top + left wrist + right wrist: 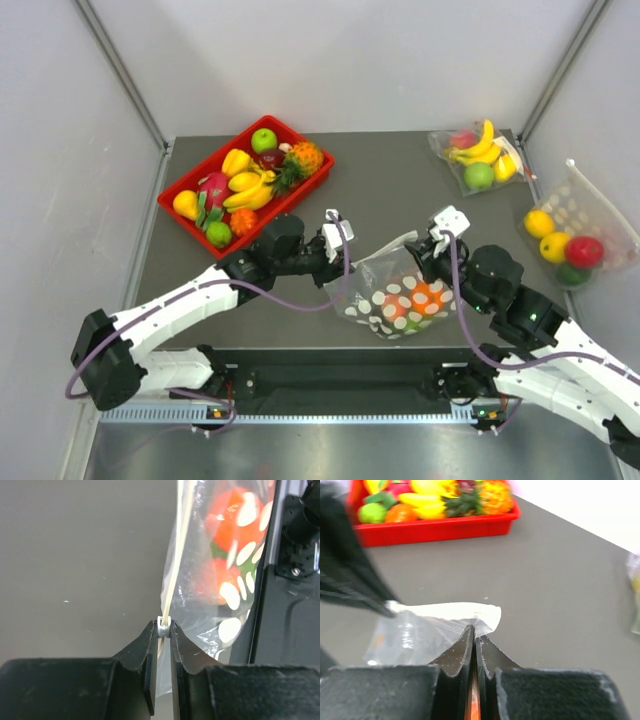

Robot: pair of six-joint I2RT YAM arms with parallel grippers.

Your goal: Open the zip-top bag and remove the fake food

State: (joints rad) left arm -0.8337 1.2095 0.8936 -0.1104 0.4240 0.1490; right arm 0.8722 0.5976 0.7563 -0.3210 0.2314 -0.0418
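The zip-top bag (pixel 395 290) is clear with pale round dots and hangs between both grippers near the table's front edge. Inside it sit round fruits: orange (pixel 430 296), pinkish-red (pixel 396 308) and a bit of green (pixel 412 324). My left gripper (pixel 343 250) is shut on the small grey zip slider (pixel 164 626) at the left end of the white zip strip (pixel 176 565). My right gripper (pixel 430 248) is shut on the bag's top right corner, just below the white strip (pixel 455 612). The fruits show through the plastic in the left wrist view (pixel 231 515).
A red tray (pixel 190 178) of fake fruit with a pineapple (pixel 303 160) stands at the back left. A clear bag with bananas and a green apple (pixel 478 155) lies at the back right. A bigger dotted bag of yellow and red fruit (pixel 570 235) sits off the table's right edge.
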